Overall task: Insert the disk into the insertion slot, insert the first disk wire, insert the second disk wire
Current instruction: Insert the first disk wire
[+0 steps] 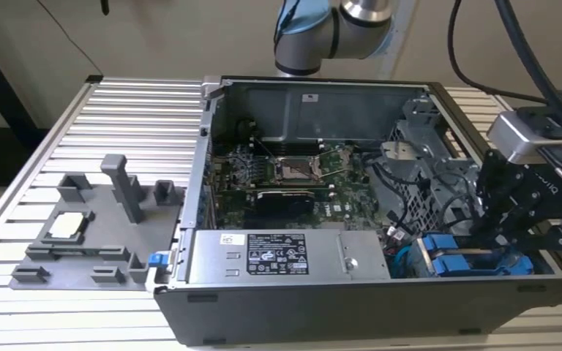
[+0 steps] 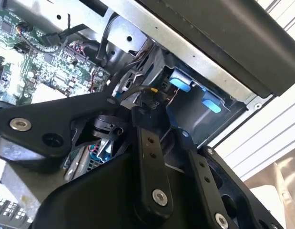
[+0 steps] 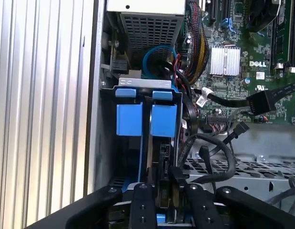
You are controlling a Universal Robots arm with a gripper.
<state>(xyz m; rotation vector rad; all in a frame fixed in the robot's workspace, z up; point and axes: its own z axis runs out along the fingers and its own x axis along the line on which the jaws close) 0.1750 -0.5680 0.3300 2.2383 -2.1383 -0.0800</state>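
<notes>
Disk (image 3: 164, 120) seated in insertion slot (image 3: 107, 143). Gripper (image 1: 503, 243), exterior view's lower right, looks clamped on black wire connector (image 2: 151, 101). Keep it square; press gently.

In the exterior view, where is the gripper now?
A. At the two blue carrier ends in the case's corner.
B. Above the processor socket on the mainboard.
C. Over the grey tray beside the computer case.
A: the gripper hangs right at the blue carrier ends.

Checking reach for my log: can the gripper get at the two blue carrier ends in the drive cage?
Likely yes. The gripper hangs just over the blue carrier ends, the case side is off, and the black cables lie beside them, not across.
</notes>
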